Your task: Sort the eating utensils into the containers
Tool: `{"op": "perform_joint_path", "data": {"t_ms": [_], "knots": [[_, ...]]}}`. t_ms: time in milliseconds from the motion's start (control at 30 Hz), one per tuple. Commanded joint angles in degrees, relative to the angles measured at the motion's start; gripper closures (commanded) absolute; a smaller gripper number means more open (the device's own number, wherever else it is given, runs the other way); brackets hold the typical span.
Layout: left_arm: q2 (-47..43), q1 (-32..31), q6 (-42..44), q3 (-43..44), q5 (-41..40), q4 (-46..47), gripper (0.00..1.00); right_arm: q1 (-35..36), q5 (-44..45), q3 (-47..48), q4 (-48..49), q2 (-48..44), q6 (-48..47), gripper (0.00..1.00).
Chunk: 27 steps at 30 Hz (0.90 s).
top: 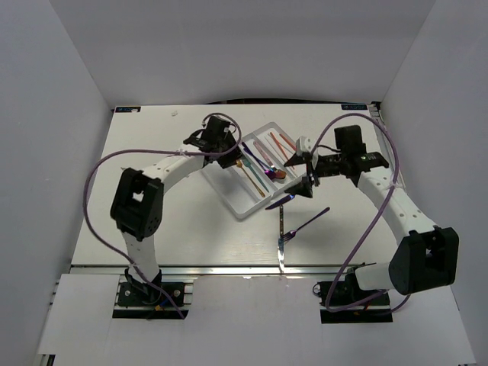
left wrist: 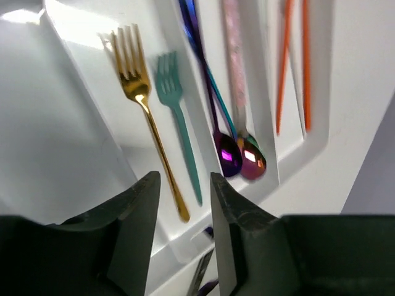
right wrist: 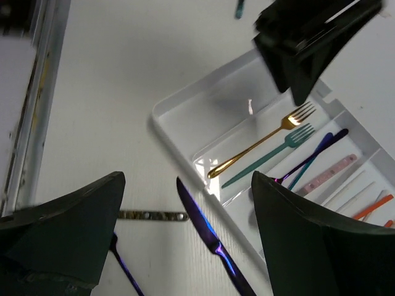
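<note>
White plastic tray (top: 232, 191) sits angled at the middle of the table (top: 152, 137), between the two arms.

In one long compartment a gold fork (left wrist: 145, 111) and a teal fork (left wrist: 179, 117) lie side by side, tines pointing the same way. Next over lie slim purple-blue handles ending in a purple spoon bowl (left wrist: 227, 154), with a red-bowled spoon (left wrist: 252, 160) touching it. No divider runs between those two spoons. Two orange chopsticks (left wrist: 293, 68) lie in a further compartment. The wide compartment at the tray's near end holds nothing.

The left end effector (left wrist: 183, 197) hovers over the fork compartment. Its fingers (left wrist: 139, 228) stand a little apart and grip nothing.

The right end effector (top: 300, 175) hangs over the tray's near right edge. It is spread wide and empty.

Below it a purple knife (right wrist: 210, 237) lies on the table just beside the tray's outer wall, outside every compartment. Nearer the arm bases another purple piece (top: 309, 223) lies on the table at a slant. It is a fork. A silver knife (top: 281, 245) lies just beside that piece's wider end, pointing toward the table's near edge.
</note>
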<state>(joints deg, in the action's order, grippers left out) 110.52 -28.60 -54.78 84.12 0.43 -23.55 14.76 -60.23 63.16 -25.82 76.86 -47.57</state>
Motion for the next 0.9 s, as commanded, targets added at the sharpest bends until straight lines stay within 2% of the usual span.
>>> {"op": "perform_joint_path", "data": {"t_ms": [0,33,67,133,167,233,267,333,500,600,867], "knots": [[-11.27,0.65,17.93,-3.15,6.49,2.71,0.49,0.44,-2.62,2.50,-30.55,0.39,-38.05,0.11],[-14.95,1.17,20.39,-6.91,11.13,3.94,0.47,0.35,-0.18,1.80,-34.78,0.57,-50.74,0.11],[-16.98,2.48,26.34,-9.04,13.61,4.47,0.43,0.44,1.50,1.01,-38.13,0.66,-55.30,0.10],[-23.98,3.72,29.72,-15.87,18.62,6.40,0.40,0.70,7.10,-1.89,-41.67,0.66,-60.77,0.11],[-26.82,3.99,31.48,-18.26,18.91,7.54,0.33,0.97,9.14,-2.85,-41.33,0.57,-61.06,0.11],[-32.44,4.08,35.43,-22.75,21.18,10.88,0.31,1.58,14.68,-5.23,-38.79,0.75,-60.63,0.12],[-37.52,4.08,36.06,-26.60,20.67,11.42,0.28,2.19,16.35,-5.93,-37.64,0.92,-59.14,0.13],[-42.12,4.08,38.78,-30.40,18.75,12.30,0.24,3.25,21.34,-7.86,-34.06,1.80,-57.38,0.14],[-53.28,4.17,44.92,-36.38,8.99,8.62,0.21,7.29,32.08,-11.91,-26.39,6.18,-50.97,0.21],[-58.03,4.17,45.73,-40.42,3.97,9.05,0.16,7.74,33.59,-12.53,-23.75,8.47,-48.77,0.25],[-59.72,4.08,46.08,-40.43,6.08,8.70,0.15,8.26,37.02,-12.88,-18.56,13.66,-45.16,0.34]]}}
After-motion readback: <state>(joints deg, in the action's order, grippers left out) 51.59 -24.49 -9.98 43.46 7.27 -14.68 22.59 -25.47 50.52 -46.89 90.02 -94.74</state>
